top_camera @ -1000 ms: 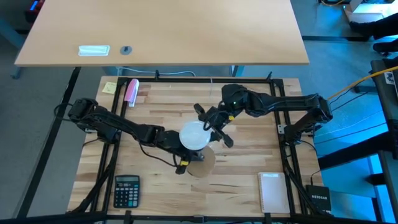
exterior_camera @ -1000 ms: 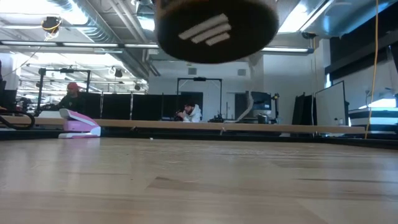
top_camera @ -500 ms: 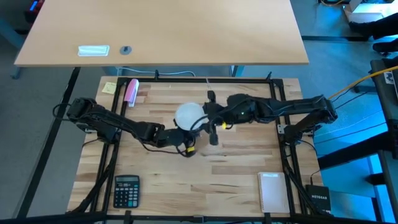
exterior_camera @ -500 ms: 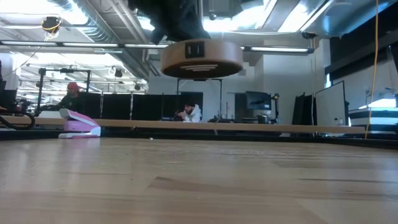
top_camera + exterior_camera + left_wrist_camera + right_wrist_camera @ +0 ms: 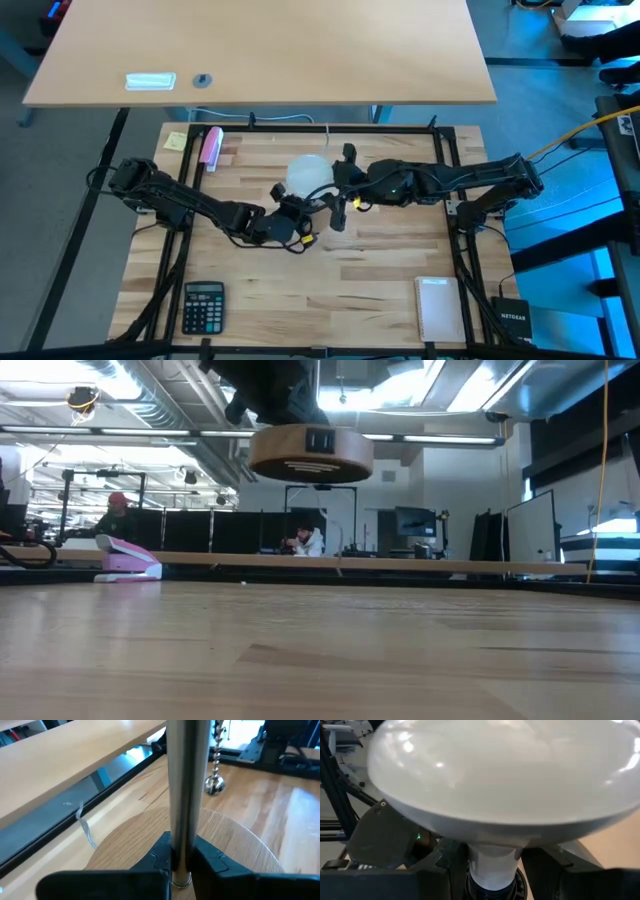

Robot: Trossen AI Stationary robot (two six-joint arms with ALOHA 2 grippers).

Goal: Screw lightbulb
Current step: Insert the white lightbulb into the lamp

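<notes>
Behind the table, the low view looks level into a large workshop with ceiling lights, dark partitions and monitors, where a person (image 5: 305, 542) sits far off. Pale wooden planks make up the table (image 5: 380, 270), and on it lie a pink stapler (image 5: 211, 147), a yellow sticky note (image 5: 176, 141), a black calculator (image 5: 204, 305) and a white notepad (image 5: 436, 308), all well away from the middle.

Over the middle of the table, raised clear of the boards, the round white globe-shaped lightbulb (image 5: 309, 176) is gripped at its narrow neck by the right gripper (image 5: 492, 870), whose fingers stand partly apart on either side of that neck, just above the screw base. The left gripper (image 5: 181, 865) is clamped narrow on a silvery metal rod (image 5: 187, 790) rising from a round wooden lamp base (image 5: 310, 453), which hangs in the air with it; a small bead chain (image 5: 215, 765) dangles beyond.

I judge the bulb light, rigid and smooth, with a thin shell that would crack under a squeeze or a knock. Its globe is slippery and too wide to pinch safely, so the neck looks like the sound place to hold while turning. Whether the threads are engaged I cannot tell.
</notes>
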